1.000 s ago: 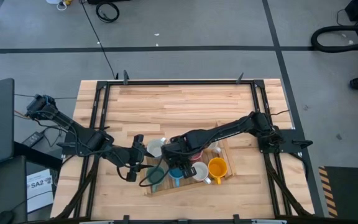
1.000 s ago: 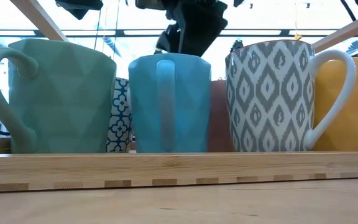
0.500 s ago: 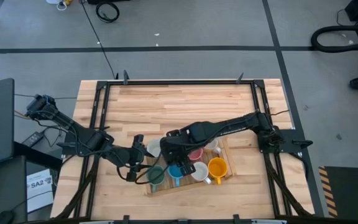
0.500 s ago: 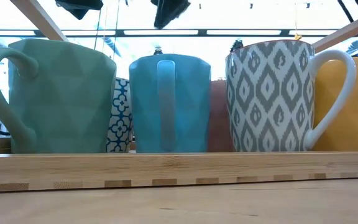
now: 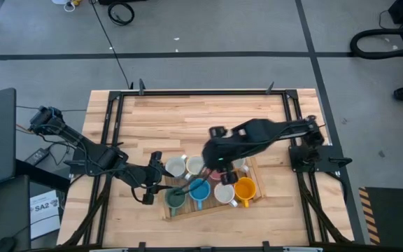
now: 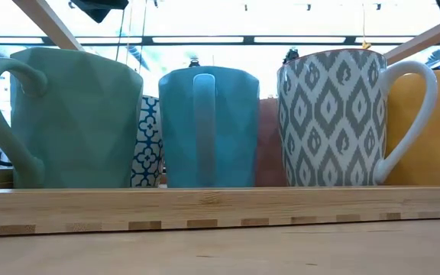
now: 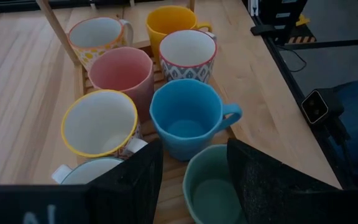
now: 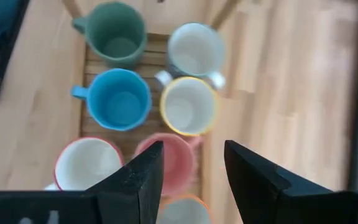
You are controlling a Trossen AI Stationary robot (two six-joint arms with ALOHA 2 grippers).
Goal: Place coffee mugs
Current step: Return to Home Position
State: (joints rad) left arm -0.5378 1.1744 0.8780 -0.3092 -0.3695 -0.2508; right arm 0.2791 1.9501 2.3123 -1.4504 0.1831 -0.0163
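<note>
While the right gripper [image 5: 215,155] hangs above the middle of the rack [image 6: 220,206], its fingers [image 8: 135,177] are spread apart with nothing between them, and its wrist view looks straight down into the mugs. The left gripper [image 5: 154,178] waits just beside the rack's left end. Its fingers [image 7: 132,180] are also spread wide and empty, and they point toward the green mug [image 7: 213,183].

All eight mugs stand upright in the rack, packed close in two rows of four. The front row faces the low camera. From the rack's left end it holds the green mug, the blue mug [image 5: 199,190], the patterned mug [image 6: 331,118], which is grey on white with a red rim, and the orange mug [image 5: 245,187] at the right end. The green mug's handle points toward the rack's front edge. The blue mug's handle faces the rack's front edge, and the patterned mug's handle turns toward the orange mug.

In the back row, from the left end again, stand the white mug [image 8: 194,46] with blue markings, the yellow-rimmed mug [image 7: 99,123], the pink mug [image 7: 122,71] and the cream mug [image 7: 97,34]. In the high view the right arm partly hides the pink mug.

The rack sits on the wooden table [image 5: 187,119], toward its front edge.
</note>
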